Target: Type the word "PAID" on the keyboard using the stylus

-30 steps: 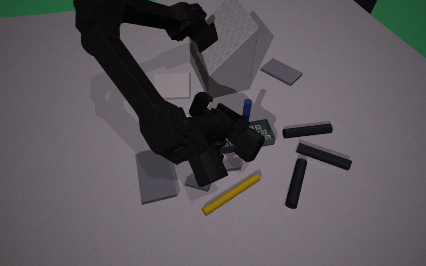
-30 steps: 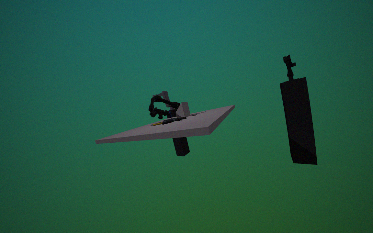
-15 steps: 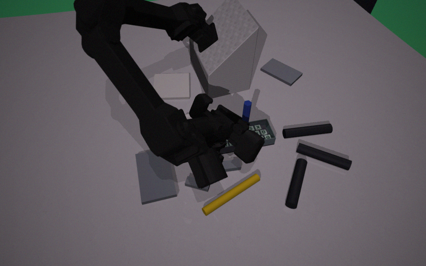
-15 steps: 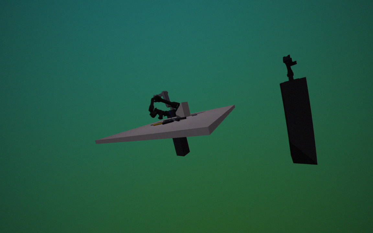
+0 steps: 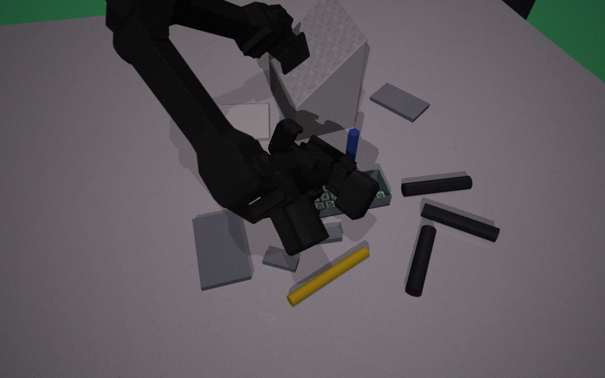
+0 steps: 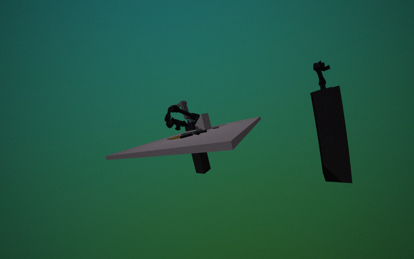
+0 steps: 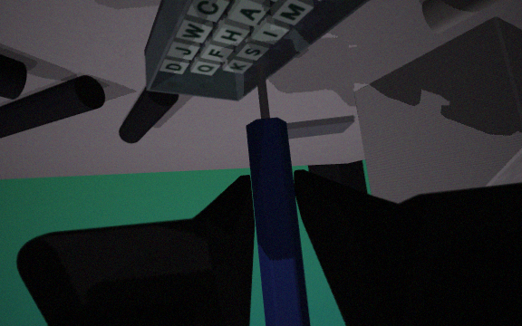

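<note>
My gripper [image 5: 351, 162] [image 7: 272, 183] is shut on the blue stylus [image 5: 352, 140] [image 7: 267, 149], whose thin shaft points toward the keyboard. The keyboard is a dark green tray [image 5: 382, 202] [image 7: 198, 88] with pale lettered keys. In the wrist view the shaft's end shows by the tray's edge, close to the K key [image 7: 237, 66] and S key [image 7: 253, 51]; whether it touches anything is unclear. The D key [image 7: 173, 67], I key [image 7: 270, 33] and A key [image 7: 251, 12] show. The P key [image 5: 324, 196] shows in the top view. My arm hides much of the keyboard there.
A tall grey block [image 5: 330, 98] [image 7: 401, 136] stands behind the keyboard. Three black cylinders [image 5: 436, 186] [image 5: 459, 222] [image 5: 420, 261] lie to its right. A yellow rod [image 5: 328, 277] lies in front. Grey slabs [image 5: 220, 249] [image 5: 399, 102] and a pale slab [image 5: 250, 121] lie around.
</note>
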You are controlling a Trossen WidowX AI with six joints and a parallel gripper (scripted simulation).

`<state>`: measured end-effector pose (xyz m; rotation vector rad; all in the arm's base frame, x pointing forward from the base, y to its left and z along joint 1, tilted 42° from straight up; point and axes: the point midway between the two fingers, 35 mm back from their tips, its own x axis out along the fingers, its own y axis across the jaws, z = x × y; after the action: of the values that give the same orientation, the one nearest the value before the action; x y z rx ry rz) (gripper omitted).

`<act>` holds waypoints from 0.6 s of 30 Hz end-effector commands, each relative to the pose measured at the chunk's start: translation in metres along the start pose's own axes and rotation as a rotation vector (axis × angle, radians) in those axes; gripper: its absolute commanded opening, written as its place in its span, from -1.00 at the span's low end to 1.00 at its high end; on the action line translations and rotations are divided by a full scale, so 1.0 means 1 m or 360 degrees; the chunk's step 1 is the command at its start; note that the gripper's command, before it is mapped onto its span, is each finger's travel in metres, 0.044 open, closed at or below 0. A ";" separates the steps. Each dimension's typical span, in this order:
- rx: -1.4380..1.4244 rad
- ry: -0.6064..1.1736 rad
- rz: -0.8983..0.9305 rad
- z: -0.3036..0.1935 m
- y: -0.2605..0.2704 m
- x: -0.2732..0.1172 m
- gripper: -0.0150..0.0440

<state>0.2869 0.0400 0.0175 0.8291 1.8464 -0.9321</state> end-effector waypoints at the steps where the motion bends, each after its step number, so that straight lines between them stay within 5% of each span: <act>1: -0.0002 -0.0004 0.0018 -0.009 0.001 -0.007 -0.22; 9: -0.0014 -0.0007 0.0009 -0.007 0.001 -0.004 -0.32; 11: -0.0013 -0.0007 0.0009 -0.008 0.000 -0.003 -0.49; 18: -0.0003 -0.0004 0.0015 -0.017 -0.009 0.007 -0.49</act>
<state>0.2782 0.0482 0.0204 0.8285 1.8379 -0.9227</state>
